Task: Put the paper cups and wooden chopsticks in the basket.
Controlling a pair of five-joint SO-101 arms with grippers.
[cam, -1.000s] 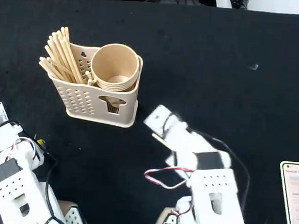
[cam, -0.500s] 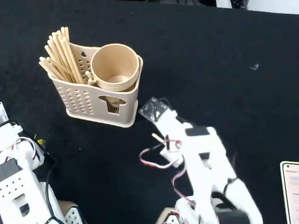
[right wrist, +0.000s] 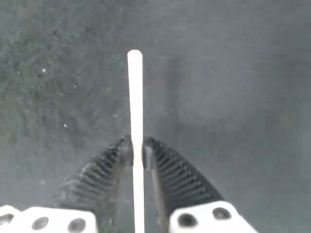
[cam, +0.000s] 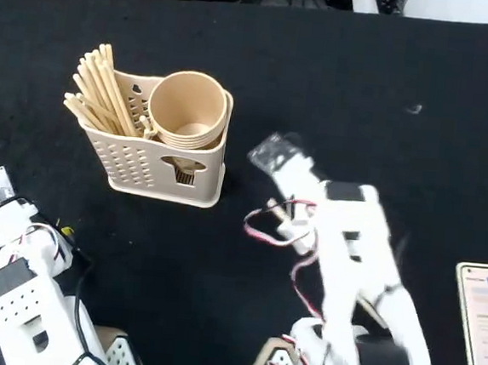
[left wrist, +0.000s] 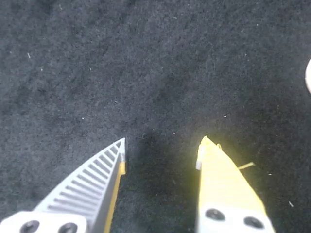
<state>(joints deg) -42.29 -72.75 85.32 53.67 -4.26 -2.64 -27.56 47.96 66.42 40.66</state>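
One wooden chopstick [right wrist: 135, 97] pinched in right gripper [right wrist: 137, 145], jaws clamped on it, right of basket [cam: 155, 175]; barely visible under arm from above. Left gripper [left wrist: 163, 145] near-left, spread wide, holding nothing. Paper cups [cam: 188, 105], chopstick bundle [cam: 99, 84] in basket.

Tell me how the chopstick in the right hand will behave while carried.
Probably stiff: the chopstick juts straight beyond the right hand. Likely light, being thin wood. It may pivot or slip, pinched at one narrow spot.
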